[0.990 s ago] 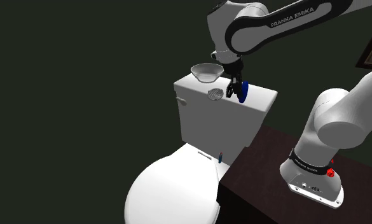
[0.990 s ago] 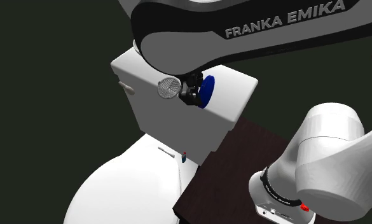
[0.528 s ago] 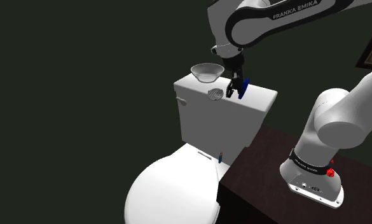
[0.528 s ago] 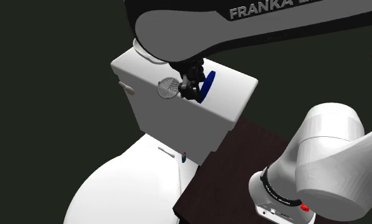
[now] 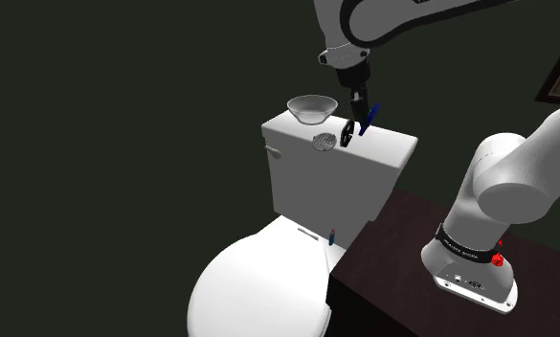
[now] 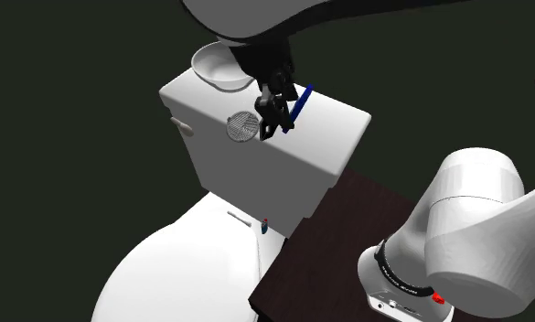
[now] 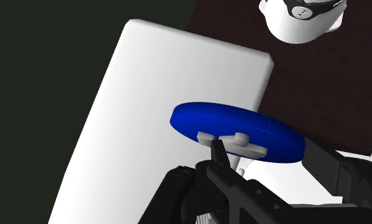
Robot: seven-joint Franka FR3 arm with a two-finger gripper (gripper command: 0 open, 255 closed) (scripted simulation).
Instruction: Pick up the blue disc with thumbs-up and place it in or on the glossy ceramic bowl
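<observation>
- Well, the black gripper point(image 5: 356, 128) hangs above the white toilet tank lid point(image 5: 394, 149), with its 2 fingers pinching the blue disc point(image 5: 367, 119)
- The disc is clear of the tank lid, held on edge and tilted; the shoulder view shows it as a thin blue sliver
- In the second exterior view the disc point(image 6: 298, 104) reads as a slanted blue bar over the middle of the tank lid
- In the wrist view the disc point(image 7: 236, 129) shows its broad blue face with a pale grey raised shape on it, and the tank lid lies beneath as a white slab
- The white glossy bowl point(image 5: 312, 107) stands on the tank lid at the end away from the stand point(image 5: 392, 244), near the gripper but apart from it
- 1 grey round meshed thing point(image 5: 324, 142) lies flat on the tank lid near its front edge, between the bowl and the spot under the gripper
- Below the tank lid sits the closed white toilet cover point(image 5: 249, 287)
</observation>
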